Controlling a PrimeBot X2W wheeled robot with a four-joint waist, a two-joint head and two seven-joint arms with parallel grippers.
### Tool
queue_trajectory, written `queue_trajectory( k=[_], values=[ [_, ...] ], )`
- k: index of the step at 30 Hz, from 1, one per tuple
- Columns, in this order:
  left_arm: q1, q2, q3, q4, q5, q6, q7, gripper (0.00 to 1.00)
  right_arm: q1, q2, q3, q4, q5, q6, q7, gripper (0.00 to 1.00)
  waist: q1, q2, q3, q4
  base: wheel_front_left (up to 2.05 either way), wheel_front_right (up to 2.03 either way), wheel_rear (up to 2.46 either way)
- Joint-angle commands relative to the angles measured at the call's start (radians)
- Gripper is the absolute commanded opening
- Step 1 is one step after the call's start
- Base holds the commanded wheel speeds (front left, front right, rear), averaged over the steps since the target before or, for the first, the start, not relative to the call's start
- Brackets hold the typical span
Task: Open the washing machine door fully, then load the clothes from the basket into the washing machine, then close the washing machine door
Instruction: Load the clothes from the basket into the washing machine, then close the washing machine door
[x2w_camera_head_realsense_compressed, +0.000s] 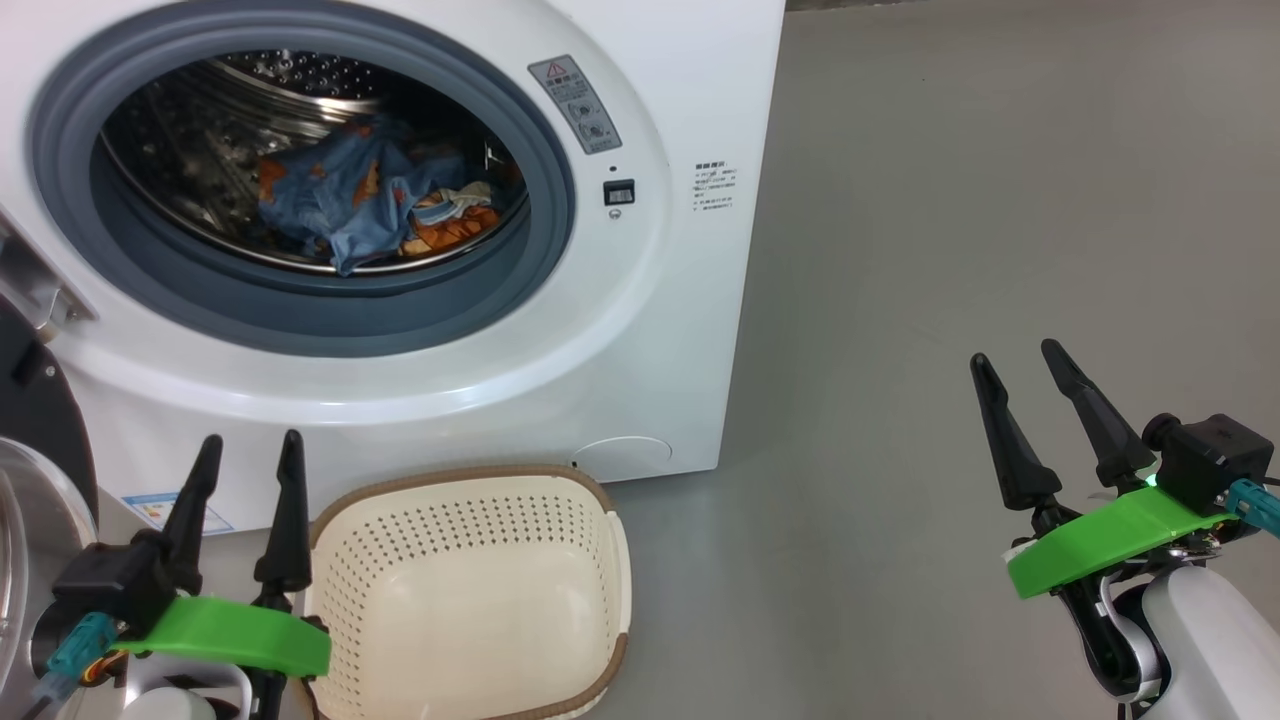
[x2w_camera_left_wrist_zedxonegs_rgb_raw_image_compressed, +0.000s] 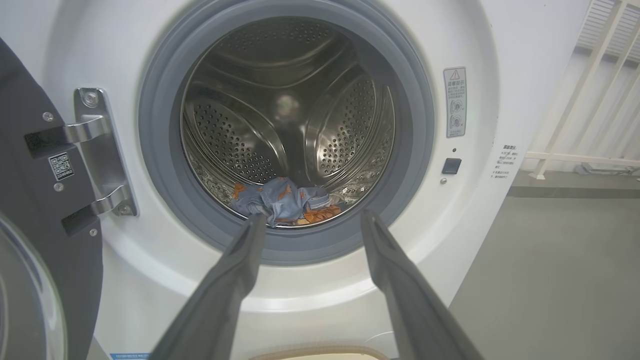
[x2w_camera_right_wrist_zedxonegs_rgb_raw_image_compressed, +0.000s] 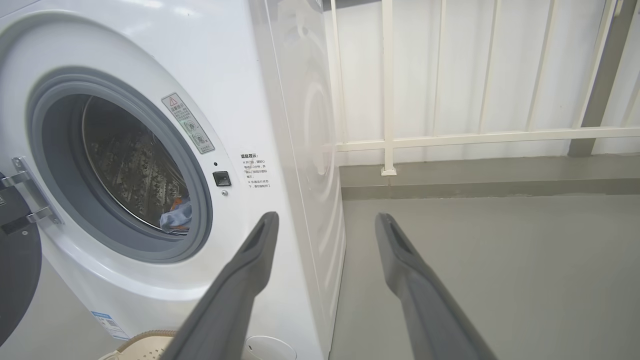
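Observation:
The washing machine (x2w_camera_head_realsense_compressed: 660, 330) stands with its door (x2w_camera_head_realsense_compressed: 30, 420) swung wide to the left; the door's dark inner face (x2w_camera_left_wrist_zedxonegs_rgb_raw_image_compressed: 35, 200) hangs on steel hinges. The clothes (x2w_camera_head_realsense_compressed: 370, 200), blue with orange figures, lie inside the steel drum (x2w_camera_left_wrist_zedxonegs_rgb_raw_image_compressed: 290, 125). Just below the machine's front sits the cream basket (x2w_camera_head_realsense_compressed: 470, 590) with nothing in it. My left gripper (x2w_camera_head_realsense_compressed: 250, 450) hovers open beside the basket's left rim, fingers pointing at the drum opening. My right gripper (x2w_camera_head_realsense_compressed: 1020, 355) is open over the bare floor to the machine's right. The clothes (x2w_camera_right_wrist_zedxonegs_rgb_raw_image_compressed: 177, 215) peek out in the right wrist view.
Grey floor (x2w_camera_head_realsense_compressed: 1000, 200) stretches to the right of the machine. A white railing (x2w_camera_right_wrist_zedxonegs_rgb_raw_image_compressed: 450, 137) runs along the wall behind it. A warning sticker (x2w_camera_head_realsense_compressed: 575, 105) and the door latch slot (x2w_camera_head_realsense_compressed: 619, 192) sit right of the opening.

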Motion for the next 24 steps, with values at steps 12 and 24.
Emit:
queue_trajectory(
  k=[12, 24],
  values=[
    [-0.029, 0.029, 0.028, -0.024, -0.006, 0.002, -0.005, 1.0, 0.006, -0.007, 0.008, -0.027, 0.002, 0.004, -0.008, 1.0, 0.0, 0.0, 0.009, -0.005, 0.0, 0.0, 0.0],
    [-0.038, 0.028, 0.027, -0.021, -0.017, -0.001, -0.006, 1.0, 0.002, -0.003, 0.002, -0.025, 0.002, 0.004, -0.008, 1.0, 0.0, 0.0, 0.017, 0.001, 0.0, 0.0, 0.0]
  ],
)
